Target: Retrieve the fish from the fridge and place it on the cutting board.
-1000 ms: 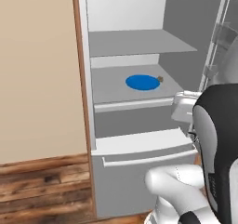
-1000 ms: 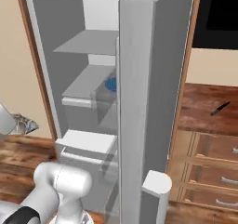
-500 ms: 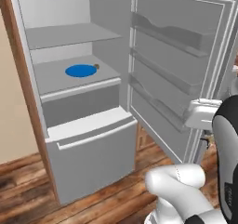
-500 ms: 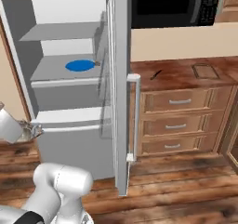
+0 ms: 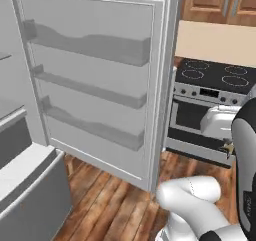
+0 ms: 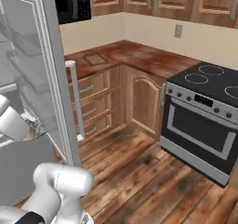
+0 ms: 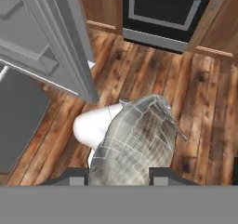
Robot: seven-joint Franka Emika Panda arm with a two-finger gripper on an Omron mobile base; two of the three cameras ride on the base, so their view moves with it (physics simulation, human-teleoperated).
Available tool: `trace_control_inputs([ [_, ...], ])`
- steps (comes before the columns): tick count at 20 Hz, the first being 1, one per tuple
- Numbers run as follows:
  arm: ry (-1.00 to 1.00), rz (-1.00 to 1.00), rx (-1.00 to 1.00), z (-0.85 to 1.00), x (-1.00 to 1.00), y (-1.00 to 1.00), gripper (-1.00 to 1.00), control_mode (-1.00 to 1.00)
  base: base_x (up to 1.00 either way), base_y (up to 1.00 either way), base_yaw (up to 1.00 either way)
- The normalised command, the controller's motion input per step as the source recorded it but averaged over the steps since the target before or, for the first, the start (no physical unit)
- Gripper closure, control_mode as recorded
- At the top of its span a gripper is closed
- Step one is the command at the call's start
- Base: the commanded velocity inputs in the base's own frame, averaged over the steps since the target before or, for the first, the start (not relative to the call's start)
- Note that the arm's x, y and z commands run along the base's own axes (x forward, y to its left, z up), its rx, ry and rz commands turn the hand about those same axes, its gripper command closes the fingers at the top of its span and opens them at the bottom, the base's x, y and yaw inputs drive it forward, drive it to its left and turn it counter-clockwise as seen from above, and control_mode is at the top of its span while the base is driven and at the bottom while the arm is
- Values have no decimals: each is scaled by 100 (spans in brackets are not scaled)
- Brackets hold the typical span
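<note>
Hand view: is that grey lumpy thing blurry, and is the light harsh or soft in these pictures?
Hand view: the fish looms close, its grid-like scale pattern soft and smeared, held between the gripper tips. Left base view: flat, even light on the fridge door, with only faint shading under its shelves. Right base view: the cutting board looks small and slightly fuzzy on the counter, with no glare.

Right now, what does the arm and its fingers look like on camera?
The arm is glossy white, built of rounded tube-like links, with a dark, near-black joint section at the right edge of the left base view. In the hand view the fingers are small dark grey blocks. No cables show.
</note>
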Motion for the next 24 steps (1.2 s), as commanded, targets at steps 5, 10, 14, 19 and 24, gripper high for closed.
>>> trace_control_inputs([
  [5, 0, 0, 0, 0, 0, 0, 100, 100, 11, -56, -92],
  [10, 0, 0, 0, 0, 0, 0, 100, 100, 89, -52, -61],
  [14, 0, 0, 0, 0, 0, 0, 100, 100, 100, -21, -25],
  [19, 0, 0, 0, 0, 0, 0, 100, 100, 100, -4, 0],
  [24, 0, 0, 0, 0, 0, 0, 100, 100, 87, 13, 40],
])
